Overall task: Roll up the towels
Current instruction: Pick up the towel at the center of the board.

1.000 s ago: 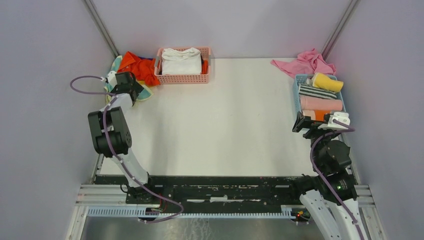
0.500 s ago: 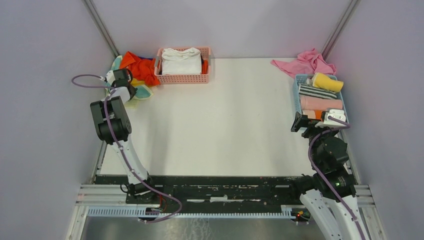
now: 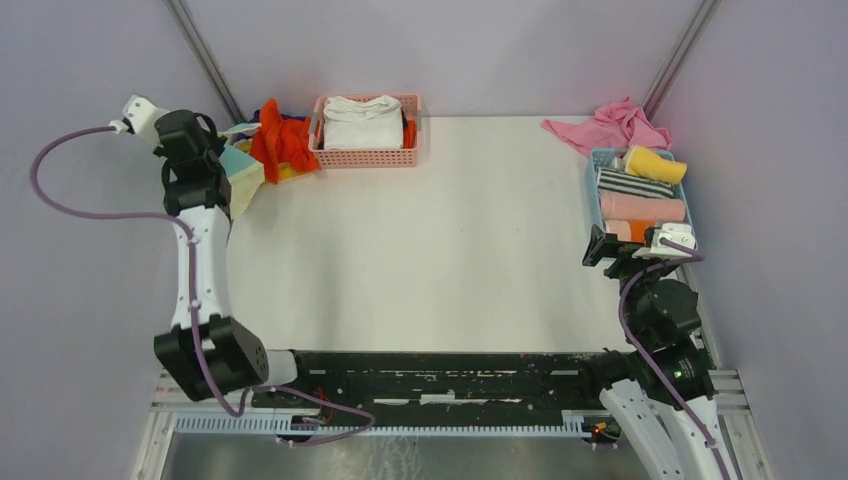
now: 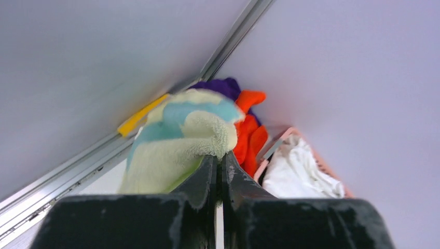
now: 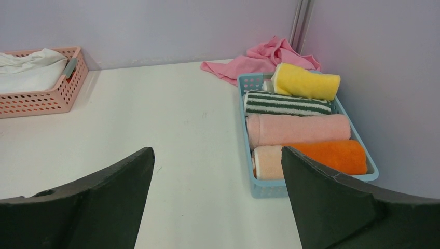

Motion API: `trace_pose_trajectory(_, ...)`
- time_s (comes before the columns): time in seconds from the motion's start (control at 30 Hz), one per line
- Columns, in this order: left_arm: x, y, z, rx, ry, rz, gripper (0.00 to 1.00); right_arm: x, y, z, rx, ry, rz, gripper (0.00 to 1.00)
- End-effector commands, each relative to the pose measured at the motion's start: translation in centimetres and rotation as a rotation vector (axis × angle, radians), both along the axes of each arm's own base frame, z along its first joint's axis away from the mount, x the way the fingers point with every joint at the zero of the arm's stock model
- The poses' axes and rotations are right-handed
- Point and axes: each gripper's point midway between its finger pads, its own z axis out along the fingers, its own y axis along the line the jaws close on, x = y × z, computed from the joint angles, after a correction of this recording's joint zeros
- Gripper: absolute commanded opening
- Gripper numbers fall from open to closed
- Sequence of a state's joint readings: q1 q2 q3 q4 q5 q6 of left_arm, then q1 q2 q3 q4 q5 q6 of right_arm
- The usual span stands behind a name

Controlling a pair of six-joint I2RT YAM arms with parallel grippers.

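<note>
My left gripper [image 4: 220, 156] is shut on a corner of the pale yellow and teal towel [image 4: 176, 150], lifted at the far left corner [image 3: 218, 152]. The towel [image 3: 243, 172] hangs from the jaws over the pile. Behind it lie an orange-red towel [image 3: 282, 140], a purple towel [image 4: 220, 85] and a strip of yellow towel [image 4: 137, 118]. My right gripper [image 5: 217, 150] stands open and empty over the table by the right edge [image 3: 600, 245], next to the blue basket [image 5: 270, 189].
The blue basket [image 3: 592, 195] holds several rolled towels: yellow [image 5: 306, 81], striped, pink and orange. A loose pink cloth [image 3: 605, 125] lies behind it. A pink basket [image 3: 365, 157] with a white cloth stands at the back. Walls close in on the left, right and back.
The left gripper has shut on the pale yellow and teal towel and lifted it up and left, the arm stretching out. The right arm has hardly moved.
</note>
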State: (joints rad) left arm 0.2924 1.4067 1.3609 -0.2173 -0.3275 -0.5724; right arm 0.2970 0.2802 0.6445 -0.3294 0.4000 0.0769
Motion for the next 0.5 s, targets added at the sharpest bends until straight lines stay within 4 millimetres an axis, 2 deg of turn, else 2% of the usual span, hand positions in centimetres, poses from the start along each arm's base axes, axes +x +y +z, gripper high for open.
trace_pose_trajectory(0.0, -4.1, -1.2, 5.7, 0.094, -0.086, -0.027, 0.03, -0.2, 0.4, 1.2, 0.009, -0.041, 0.024, 1.00)
trace_pose_trajectory(0.13, -5.9, -3.9, 11.3, 0.167, -0.150, -0.138, 0.03, -0.1, 0.6, 1.0, 0.009, -0.037, 0.031, 1.00)
trace_pose_trajectory(0.23, -5.4, -8.2, 13.4, 0.197, -0.169, -0.302, 0.03, -0.1, 0.7, 1.1, 0.009, -0.037, 0.037, 1.00)
trace_pose_trajectory(0.33, -4.2, -13.8, 14.0, 0.185, -0.191, -0.517, 0.03, -0.1, 0.8, 1.1, 0.007, -0.036, 0.041, 1.00)
trace_pose_trajectory(0.47, -2.6, -22.7, 12.7, 0.140, -0.168, -0.824, 0.03, -0.1, 1.0, 1.0, 0.006, -0.033, 0.050, 1.00)
